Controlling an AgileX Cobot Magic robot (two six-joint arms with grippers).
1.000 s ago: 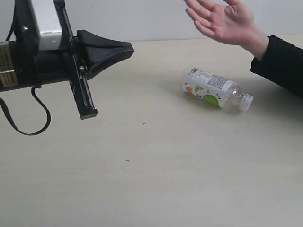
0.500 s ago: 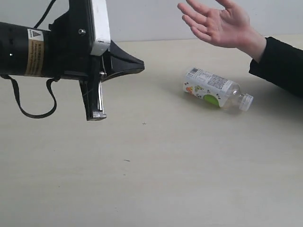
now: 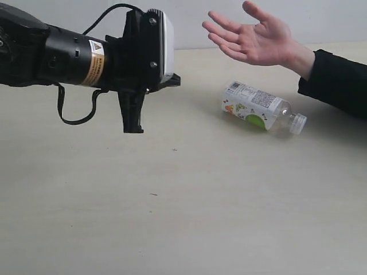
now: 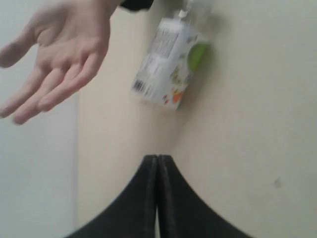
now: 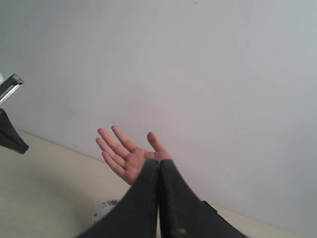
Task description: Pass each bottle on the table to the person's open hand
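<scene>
Here, a clear white-capped plastic bottle (image 3: 261,107) with a green-lime label lies sideways on the pale cream table (image 3: 229,206), near a bare open hand (image 3: 252,41). The black left gripper (image 4: 157,157) and right gripper (image 5: 158,162) both have their fingers pressed together.

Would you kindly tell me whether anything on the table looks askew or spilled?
Only the white-capped bottle: it lies on its side on the table, near the person's open hand, cap on. No spill or damage shows.
</scene>
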